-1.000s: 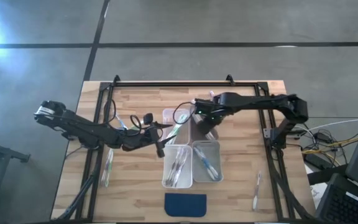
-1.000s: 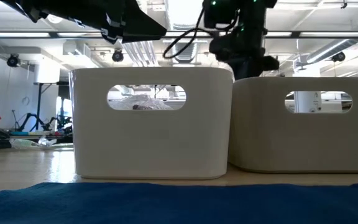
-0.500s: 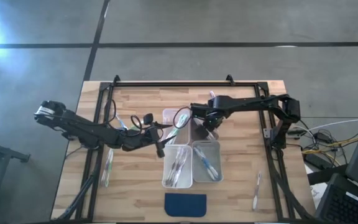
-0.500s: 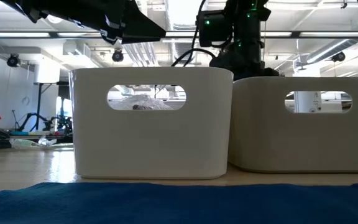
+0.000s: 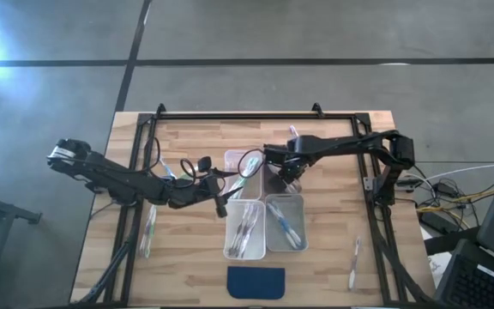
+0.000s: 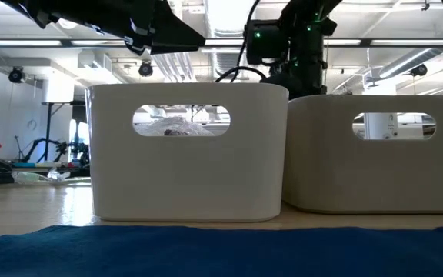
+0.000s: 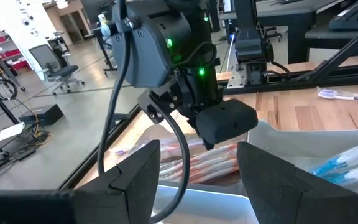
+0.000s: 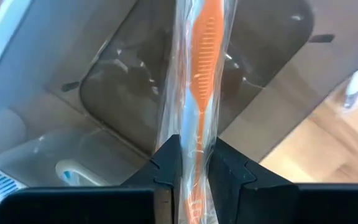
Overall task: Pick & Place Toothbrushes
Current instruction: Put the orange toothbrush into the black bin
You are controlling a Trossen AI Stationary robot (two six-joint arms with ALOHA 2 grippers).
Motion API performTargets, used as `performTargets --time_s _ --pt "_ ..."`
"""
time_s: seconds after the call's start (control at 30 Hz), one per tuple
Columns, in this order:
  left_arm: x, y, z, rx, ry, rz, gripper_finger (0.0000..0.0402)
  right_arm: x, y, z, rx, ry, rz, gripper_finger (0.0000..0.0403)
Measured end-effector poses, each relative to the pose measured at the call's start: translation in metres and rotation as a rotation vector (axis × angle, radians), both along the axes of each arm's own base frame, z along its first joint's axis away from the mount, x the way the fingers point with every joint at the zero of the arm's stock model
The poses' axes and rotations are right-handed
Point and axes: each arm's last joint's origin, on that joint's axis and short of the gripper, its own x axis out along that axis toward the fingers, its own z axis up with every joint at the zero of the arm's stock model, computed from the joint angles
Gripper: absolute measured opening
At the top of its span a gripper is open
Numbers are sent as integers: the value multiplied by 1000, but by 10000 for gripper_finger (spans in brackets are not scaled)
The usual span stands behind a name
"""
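1. At the bottom centre of the high view lies the dark blue pad [image 5: 256,281], nearest the table's front edge; in the low view it fills the foreground.

2. Just above it in that frame stand two clear bins side by side, the front-left bin [image 5: 243,228] holding several toothbrushes and the front-right bin [image 5: 285,222] holding blue-accented ones.

3. Loose wrapped toothbrushes lie on the wooden table [image 5: 333,232]: one at the lower right [image 5: 355,257], one at the lower left [image 5: 150,229].

4. Left of centre, the left gripper [image 5: 223,190] hovers beside the bins with its fingers [image 7: 135,177] wide apart and nothing between them. It waits.

5. At centre, the right gripper [image 5: 286,174] is over the rear-right bin [image 5: 274,178]. Its fingers [image 8: 166,163] are clamped on an orange-handled toothbrush [image 8: 202,74] in a clear wrapper.

6. The governing relation: the held brush lies across the fingers, its long axis crosswise to the gripper's reach, its free end pointing sideways above the bin directly below. The right arm alone is placed for the drop.

7. Judgement: a release here should land the brush inside. The risk is the wrapper catching on the fingers, or the brush tipping against the bin wall.

8. Further back, the rear-left bin [image 5: 235,165] sits beside the rear-right one; more brushes lie on the table near its left.
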Motion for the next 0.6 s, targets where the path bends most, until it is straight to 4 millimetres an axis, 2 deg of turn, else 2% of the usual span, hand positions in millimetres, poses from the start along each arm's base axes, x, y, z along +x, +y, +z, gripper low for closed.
performTargets --time_s 0.6 --pt "0 0 0 0 0 0 218 -4 0 -16 23 -10 3 56"
